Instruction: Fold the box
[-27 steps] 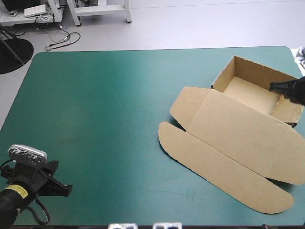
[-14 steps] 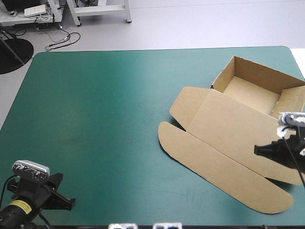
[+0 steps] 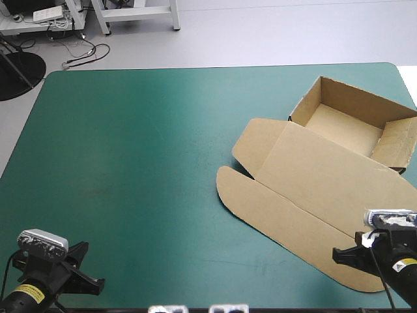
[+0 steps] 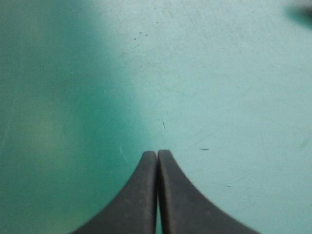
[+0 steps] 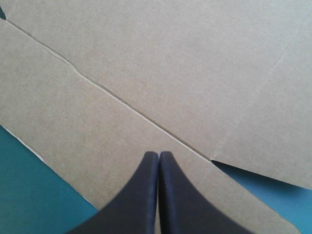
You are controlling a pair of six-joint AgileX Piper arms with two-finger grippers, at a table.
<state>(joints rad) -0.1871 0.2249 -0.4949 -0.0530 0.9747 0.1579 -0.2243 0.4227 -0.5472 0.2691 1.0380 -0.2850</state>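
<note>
Hover with right end effector (image 5: 158, 156), pinched together, empty, above near lid flap of box (image 3: 313, 189); spread before gripping. Leave left end effector (image 4: 157, 154), equally pinched, over bare counter (image 3: 143, 163).

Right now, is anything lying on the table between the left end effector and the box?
No. In the high view only bare teal-green cover separates the left end effector from the box; the left wrist view shows cover alone.
</note>
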